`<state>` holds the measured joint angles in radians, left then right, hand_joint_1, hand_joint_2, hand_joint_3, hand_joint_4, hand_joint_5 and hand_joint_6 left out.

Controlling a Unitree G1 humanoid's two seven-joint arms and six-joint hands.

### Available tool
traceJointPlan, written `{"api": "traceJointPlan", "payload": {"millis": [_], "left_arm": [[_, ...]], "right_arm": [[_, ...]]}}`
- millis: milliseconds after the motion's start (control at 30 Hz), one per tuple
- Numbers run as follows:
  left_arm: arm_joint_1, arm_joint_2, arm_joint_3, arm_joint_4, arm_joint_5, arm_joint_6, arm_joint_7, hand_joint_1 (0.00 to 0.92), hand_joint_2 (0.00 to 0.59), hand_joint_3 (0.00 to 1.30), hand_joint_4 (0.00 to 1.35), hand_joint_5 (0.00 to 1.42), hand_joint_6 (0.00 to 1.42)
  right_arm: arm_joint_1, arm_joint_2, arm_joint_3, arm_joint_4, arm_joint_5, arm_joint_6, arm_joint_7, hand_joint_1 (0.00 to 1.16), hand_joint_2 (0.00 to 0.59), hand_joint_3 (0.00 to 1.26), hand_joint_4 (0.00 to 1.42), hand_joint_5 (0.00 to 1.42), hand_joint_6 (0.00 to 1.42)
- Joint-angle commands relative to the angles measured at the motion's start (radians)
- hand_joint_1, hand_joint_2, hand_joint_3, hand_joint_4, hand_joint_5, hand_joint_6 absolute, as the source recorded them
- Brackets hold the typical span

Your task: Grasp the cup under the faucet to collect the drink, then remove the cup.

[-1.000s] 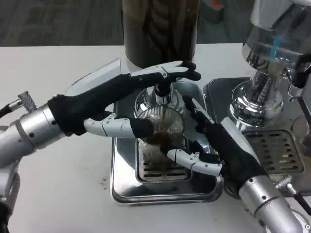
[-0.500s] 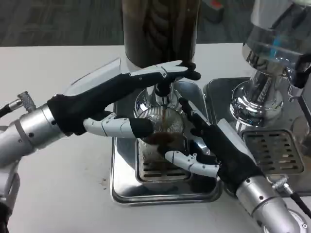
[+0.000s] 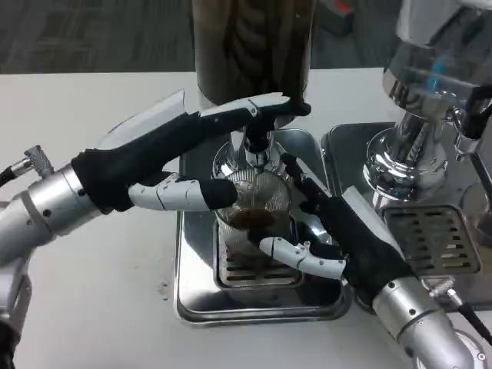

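Cup (image 3: 252, 211): under faucet (image 3: 256, 141) to catch drink, clasped by right hand (image 3: 334, 234); left hand (image 3: 181, 165) presses faucet lever.

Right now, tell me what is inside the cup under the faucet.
The clear cup holds a small pool of dark drink at the bottom. The left hand and right hand cover its sides, so the exact level cannot be seen.
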<state>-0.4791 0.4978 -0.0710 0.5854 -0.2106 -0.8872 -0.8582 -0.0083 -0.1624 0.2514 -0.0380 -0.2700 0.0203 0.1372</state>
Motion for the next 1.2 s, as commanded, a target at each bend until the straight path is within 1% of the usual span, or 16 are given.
{"api": "traceJointPlan", "payload": {"millis": [33,233,500,633,933,1200], "left_arm": [[0.014,-0.017,0.008,0.022,-0.029,0.024,-0.026,0.000,0.079,0.16,0.08,0.09,0.17],[0.006,-0.037,0.035,0.042,-0.059,0.047,-0.044,0.000,0.077,0.16,0.08,0.09,0.17],[-0.001,-0.060,0.070,0.071,-0.075,0.043,-0.048,0.000,0.077,0.16,0.08,0.09,0.17],[-0.008,-0.070,0.085,0.080,-0.089,0.061,-0.057,0.000,0.076,0.16,0.08,0.09,0.17],[-0.015,-0.088,0.114,0.080,-0.131,0.120,-0.105,0.000,0.079,0.06,0.05,0.09,0.18],[-0.010,-0.096,0.135,0.071,-0.150,0.146,-0.117,0.000,0.083,0.05,0.04,0.09,0.18]], "right_arm": [[-0.003,0.005,0.001,0.006,0.006,-0.020,-0.002,0.64,0.226,0.00,0.00,0.00,0.08],[0.000,0.007,-0.001,0.004,0.006,-0.020,-0.005,0.64,0.226,0.00,0.00,0.00,0.08],[0.004,0.017,-0.003,0.013,0.007,-0.028,-0.012,0.64,0.226,0.00,0.00,0.00,0.08],[0.005,0.019,-0.004,0.016,0.006,-0.030,-0.013,0.64,0.226,0.00,0.00,0.00,0.08],[0.002,0.023,-0.004,0.026,0.008,-0.033,-0.009,0.64,0.226,0.00,0.00,0.00,0.09],[-0.001,0.021,-0.005,0.025,0.007,-0.035,-0.006,0.64,0.226,0.00,0.00,0.00,0.09]]}}
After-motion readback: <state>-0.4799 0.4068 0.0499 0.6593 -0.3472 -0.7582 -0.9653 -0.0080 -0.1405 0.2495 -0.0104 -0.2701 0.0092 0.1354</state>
